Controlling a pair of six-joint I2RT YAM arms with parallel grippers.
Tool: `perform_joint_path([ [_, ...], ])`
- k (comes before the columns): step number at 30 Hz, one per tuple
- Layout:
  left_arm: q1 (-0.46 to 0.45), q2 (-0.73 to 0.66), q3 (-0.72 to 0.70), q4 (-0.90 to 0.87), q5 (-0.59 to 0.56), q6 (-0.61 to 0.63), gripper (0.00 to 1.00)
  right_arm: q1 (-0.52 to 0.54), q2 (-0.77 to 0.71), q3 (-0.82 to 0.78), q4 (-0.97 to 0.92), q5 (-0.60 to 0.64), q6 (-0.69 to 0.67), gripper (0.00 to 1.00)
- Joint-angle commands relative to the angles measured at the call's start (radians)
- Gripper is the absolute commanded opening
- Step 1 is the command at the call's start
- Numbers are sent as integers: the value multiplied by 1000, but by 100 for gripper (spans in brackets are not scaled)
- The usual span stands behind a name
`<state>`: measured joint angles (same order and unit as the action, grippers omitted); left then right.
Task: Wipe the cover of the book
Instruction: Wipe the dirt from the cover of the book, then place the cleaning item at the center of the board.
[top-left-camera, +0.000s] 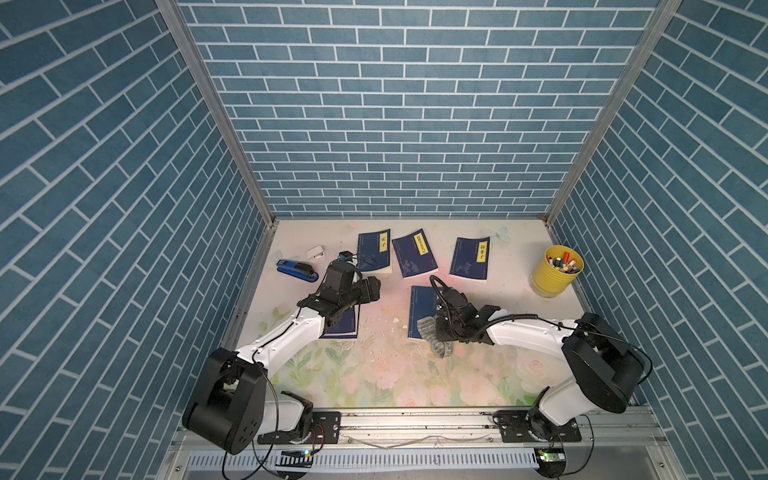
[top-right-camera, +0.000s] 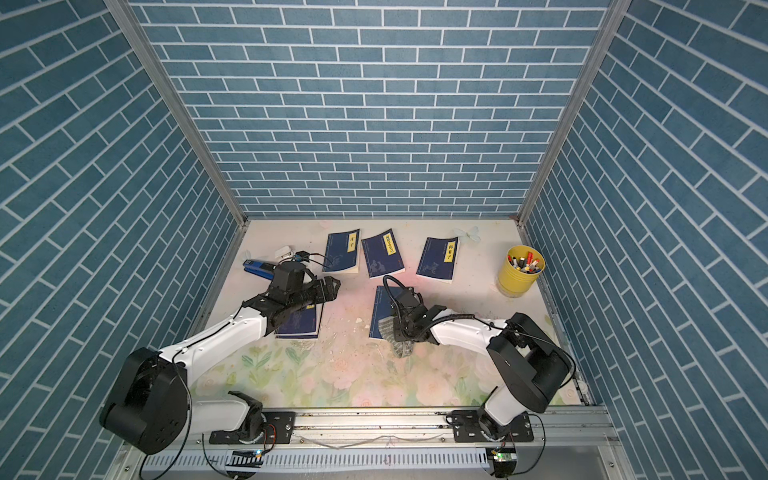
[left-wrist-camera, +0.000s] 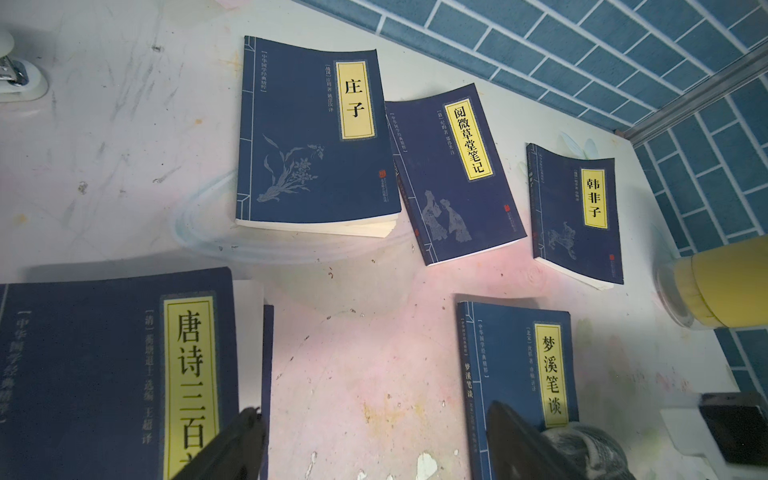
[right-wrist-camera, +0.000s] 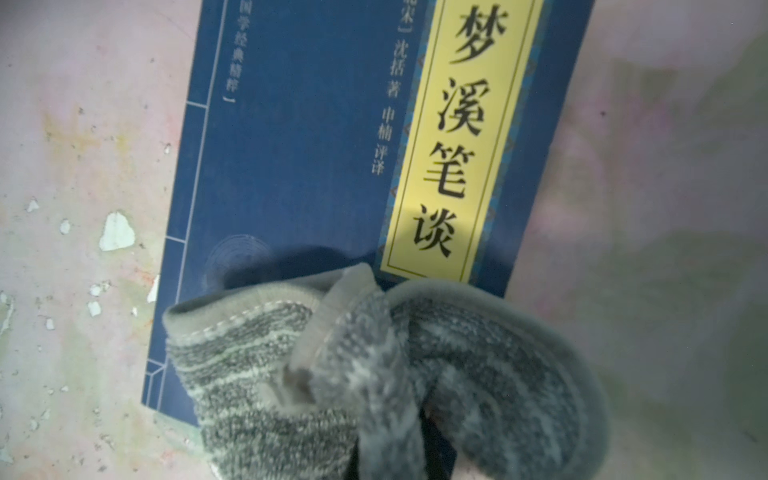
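The book (top-left-camera: 422, 307) (top-right-camera: 384, 307) is dark blue with a yellow title strip and lies flat mid-table; the right wrist view shows its cover (right-wrist-camera: 291, 145) close up. A grey striped cloth (top-left-camera: 430, 329) (top-right-camera: 390, 328) (right-wrist-camera: 374, 374) rests bunched on the book's near end and hangs over its near edge. My right gripper (top-left-camera: 440, 334) (right-wrist-camera: 395, 457) is shut on the cloth, its fingers mostly buried in the fabric. My left gripper (top-left-camera: 372, 289) (top-right-camera: 332, 286) (left-wrist-camera: 372, 409) hovers open and empty to the left of the book, over bare table.
A second blue book (top-left-camera: 347, 326) (left-wrist-camera: 104, 365) lies under my left arm. Three more blue books (top-left-camera: 374, 251) (top-left-camera: 415, 257) (top-left-camera: 471, 259) sit in a row at the back. A yellow cup of pens (top-left-camera: 555, 276) stands back right; a blue stapler (top-left-camera: 296, 270) and a small white one (top-left-camera: 316, 252) lie back left.
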<state>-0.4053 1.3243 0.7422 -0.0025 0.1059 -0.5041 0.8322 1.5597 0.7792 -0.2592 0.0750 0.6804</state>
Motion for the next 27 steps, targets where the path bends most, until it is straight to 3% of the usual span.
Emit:
perform_joint_path([
  [1,6,2,0,3,-8,10,88,-35,85,-44,-202,-22,19,0],
  [9,6,-37,-12,-8,-6,1,88,-243,277,182,-171,-80,-162,0],
  [16,6,-57,-22,-14,-2,-5,88,-263,426,436,-273,-97,-251,0],
  [20,6,-58,-31,-12,-4,-5,88,-253,387,399,-274,-95,-248,0],
  [27,6,-15,-11,-1,5,5,88,-189,203,148,-214,-107,-165,0],
])
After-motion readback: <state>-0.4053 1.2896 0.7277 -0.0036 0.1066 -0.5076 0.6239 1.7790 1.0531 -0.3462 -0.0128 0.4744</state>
